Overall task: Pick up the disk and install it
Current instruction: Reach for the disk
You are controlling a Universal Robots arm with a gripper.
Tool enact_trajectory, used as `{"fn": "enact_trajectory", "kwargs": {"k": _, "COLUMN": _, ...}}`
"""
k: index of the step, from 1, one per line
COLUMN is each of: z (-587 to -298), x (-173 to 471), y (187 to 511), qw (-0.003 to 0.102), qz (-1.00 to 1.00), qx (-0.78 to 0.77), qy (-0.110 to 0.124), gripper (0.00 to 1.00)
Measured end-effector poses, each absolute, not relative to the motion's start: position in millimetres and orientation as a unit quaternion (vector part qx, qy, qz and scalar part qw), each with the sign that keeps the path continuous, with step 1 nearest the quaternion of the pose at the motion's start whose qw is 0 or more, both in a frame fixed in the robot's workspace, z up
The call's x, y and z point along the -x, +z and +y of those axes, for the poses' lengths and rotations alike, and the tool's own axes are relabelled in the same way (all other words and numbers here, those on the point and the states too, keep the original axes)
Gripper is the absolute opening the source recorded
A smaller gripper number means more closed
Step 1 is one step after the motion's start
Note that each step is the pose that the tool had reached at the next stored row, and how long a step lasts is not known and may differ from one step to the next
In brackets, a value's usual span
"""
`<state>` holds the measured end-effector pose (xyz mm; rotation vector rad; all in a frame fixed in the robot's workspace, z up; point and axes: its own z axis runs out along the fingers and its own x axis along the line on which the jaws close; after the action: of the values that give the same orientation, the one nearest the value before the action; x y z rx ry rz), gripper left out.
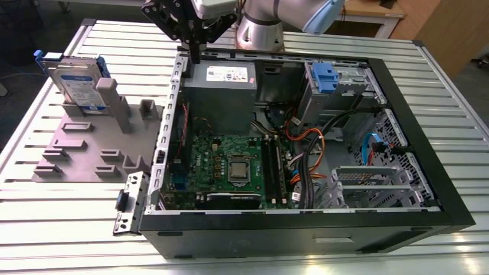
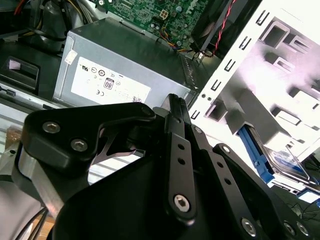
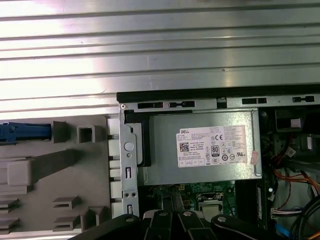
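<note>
Gripper (image 1: 196,57) hangs over the corner of the computer case (image 1: 306,229) by the power supply (image 1: 221,80), fingers pressed together, gripping nothing. Disk (image 1: 77,86) stands upright in grey fixture (image 1: 77,154), exterior view's left, apart from the gripper.

The power-supply box (image 3: 165,150) bears a printed white sticker (image 3: 212,146), the disk (image 1: 77,86) a label (image 1: 73,77)

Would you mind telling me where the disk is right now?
In the exterior view, the disk stands upright on the grey fixture plate at the exterior view's left, outside the open computer case.
</note>
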<state>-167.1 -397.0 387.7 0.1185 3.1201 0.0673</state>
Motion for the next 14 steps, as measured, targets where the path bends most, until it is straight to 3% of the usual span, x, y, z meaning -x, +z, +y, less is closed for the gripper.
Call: {"fn": "enact_trajectory", "kwargs": {"k": 14, "z": -397.0, "x": 171.8, "y": 387.7, "qw": 0.009, "qz": 0.999, "qx": -0.038, "qy": 0.022, "gripper": 0.11}}
